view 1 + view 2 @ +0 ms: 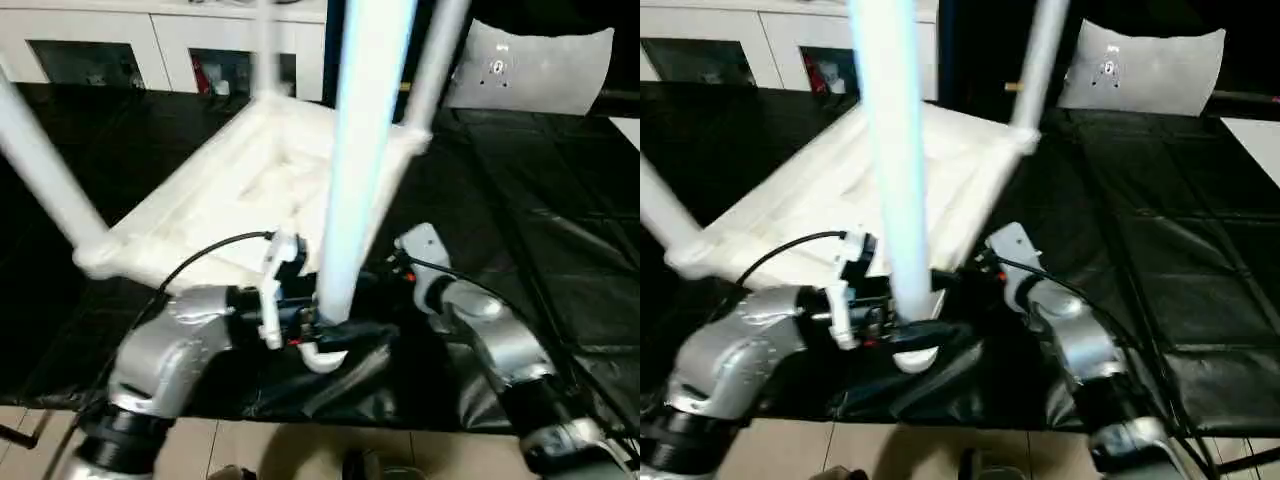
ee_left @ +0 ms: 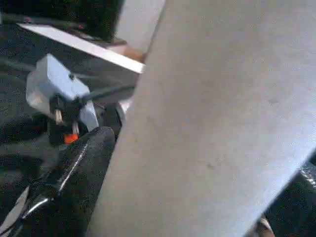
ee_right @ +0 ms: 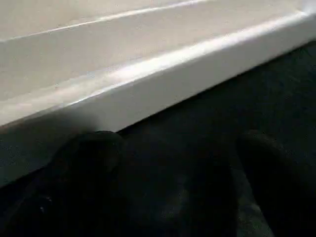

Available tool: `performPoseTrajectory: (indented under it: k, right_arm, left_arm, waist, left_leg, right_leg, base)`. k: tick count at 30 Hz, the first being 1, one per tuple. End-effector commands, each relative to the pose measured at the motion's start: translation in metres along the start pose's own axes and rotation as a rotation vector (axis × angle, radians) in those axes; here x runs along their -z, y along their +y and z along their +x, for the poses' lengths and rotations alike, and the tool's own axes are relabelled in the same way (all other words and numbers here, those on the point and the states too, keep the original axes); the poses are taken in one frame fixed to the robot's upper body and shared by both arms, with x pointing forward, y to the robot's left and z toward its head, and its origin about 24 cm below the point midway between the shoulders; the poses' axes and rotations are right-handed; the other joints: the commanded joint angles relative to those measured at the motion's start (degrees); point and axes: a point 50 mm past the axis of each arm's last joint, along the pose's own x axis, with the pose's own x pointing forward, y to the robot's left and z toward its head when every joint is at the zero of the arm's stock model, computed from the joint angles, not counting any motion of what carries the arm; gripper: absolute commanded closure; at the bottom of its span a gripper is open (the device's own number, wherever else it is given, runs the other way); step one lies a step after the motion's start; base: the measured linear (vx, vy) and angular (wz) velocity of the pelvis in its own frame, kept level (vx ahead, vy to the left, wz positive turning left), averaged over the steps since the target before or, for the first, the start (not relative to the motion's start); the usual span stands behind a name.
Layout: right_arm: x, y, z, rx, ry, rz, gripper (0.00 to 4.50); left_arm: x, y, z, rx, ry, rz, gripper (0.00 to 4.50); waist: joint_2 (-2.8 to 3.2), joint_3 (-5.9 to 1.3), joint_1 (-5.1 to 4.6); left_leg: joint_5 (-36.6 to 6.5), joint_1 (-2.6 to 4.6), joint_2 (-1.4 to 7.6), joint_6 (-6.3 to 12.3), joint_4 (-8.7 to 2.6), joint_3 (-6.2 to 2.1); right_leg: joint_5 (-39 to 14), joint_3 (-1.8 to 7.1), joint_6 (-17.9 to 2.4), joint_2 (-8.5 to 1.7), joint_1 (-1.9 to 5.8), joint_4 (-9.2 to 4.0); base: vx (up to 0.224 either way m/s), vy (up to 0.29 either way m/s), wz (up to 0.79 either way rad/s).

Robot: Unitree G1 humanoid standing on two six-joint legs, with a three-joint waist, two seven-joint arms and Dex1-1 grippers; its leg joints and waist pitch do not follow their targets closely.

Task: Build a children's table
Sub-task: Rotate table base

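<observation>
The white children's table lies upside down on the black sheet, its ribbed underside (image 1: 235, 195) facing up and its legs pointing upward. The near leg (image 1: 362, 150) stands in the near corner socket (image 1: 325, 358). My left gripper (image 1: 335, 335) is shut on this leg just above the socket; in the left wrist view the leg (image 2: 212, 123) sits tight between the black fingers (image 2: 74, 173). To the right of the leg, my right gripper (image 3: 177, 168) is open over the sheet with nothing between its fingers, close to the table's side rim (image 3: 148, 74).
Another leg (image 1: 40, 160) slants up at the left corner, and two more (image 1: 440, 50) rise at the far corners. A white cushion (image 1: 530, 65) lies at the back right and white cabinets (image 1: 150, 45) stand behind. The black sheet (image 1: 560, 250) stretches to the right.
</observation>
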Motion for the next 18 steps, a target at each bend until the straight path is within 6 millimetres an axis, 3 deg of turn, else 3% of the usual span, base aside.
performPoseTrajectory:
  k: [1, 4, 8, 11, 14, 15, 18]
  right_arm:
    - [-0.013, 0.027, 0.015, -0.095, -0.064, 0.016, 0.00]
    - [-0.010, 0.026, 0.018, -0.072, -0.059, 0.051, 0.00]
    - [-0.003, 0.012, 0.015, 0.003, -0.047, 0.046, 0.00]
    - [0.002, -0.003, 0.007, 0.052, -0.044, 0.050, 0.00]
    - [0.005, -0.017, -0.001, 0.097, -0.049, 0.058, 0.00]
    - [0.006, -0.029, -0.010, 0.112, -0.070, 0.071, 0.00]
    - [0.003, -0.041, -0.028, 0.041, -0.109, 0.057, 0.00]
  left_arm:
    - [-0.004, 0.007, 0.014, -0.043, -0.011, 0.050, 0.11]
    - [-0.008, 0.012, 0.017, -0.075, -0.027, 0.077, 0.11]
    - [-0.012, 0.019, 0.023, -0.144, -0.033, 0.142, 0.11]
    - [-0.011, 0.026, 0.021, -0.215, -0.014, 0.203, 0.11]
    - [-0.010, 0.029, 0.018, -0.234, 0.002, 0.229, 0.11]
    - [-0.009, 0.027, 0.011, -0.206, 0.018, 0.219, 0.11]
    - [-0.004, 0.022, -0.006, -0.096, 0.039, 0.158, 0.11]
  waist:
    - [0.07, -3.33, 0.48]
    - [0.07, -3.40, 0.39]
    - [0.22, -3.59, 0.86]
    - [0.42, -3.76, 1.35]
    - [0.53, -3.96, 1.91]
    - [0.48, -3.97, 2.35]
    - [0.66, -3.99, 2.88]
  left_leg:
    - [-19.1, 0.27, 2.66, 1.25, -4.33, -1.37]
    - [-19.7, 0.26, 2.75, 0.97, -4.40, -1.56]
    - [-19.0, 0.60, 2.94, 1.22, -4.35, -1.24]
    - [-17.4, 0.21, 3.02, 1.60, -4.48, -1.31]
    - [-15.4, 0.24, 2.94, 2.35, -4.30, -1.02]
    - [-14.9, 0.36, 2.97, 2.54, -4.29, -0.92]
    - [-14.3, 0.36, 3.03, 3.05, -4.31, -0.81]
  right_leg:
    - [-29.0, 2.99, -7.9, -3.88, 2.59, -5.04]
    - [-29.6, 2.92, -7.6, -4.04, 2.65, -5.11]
    - [-26.2, 3.15, -9.1, -3.93, 2.45, -4.93]
    - [-22.7, 3.18, -9.7, -3.88, 2.99, -4.49]
    - [-20.5, 3.34, -10.6, -4.00, 3.08, -4.26]
    - [-20.0, 3.36, -11.1, -3.99, 3.08, -4.18]
    - [-18.5, 3.46, -11.7, -3.88, 3.19, -3.83]
  base:
    - [0.000, 0.000, 0.00]
    - [0.000, 0.000, 0.00]
    - [0.000, 0.000, 0.00]
    - [0.000, 0.000, 0.00]
    - [0.000, 0.000, 0.00]
    - [0.000, 0.000, 0.00]
    - [0.000, 0.000, 0.00]
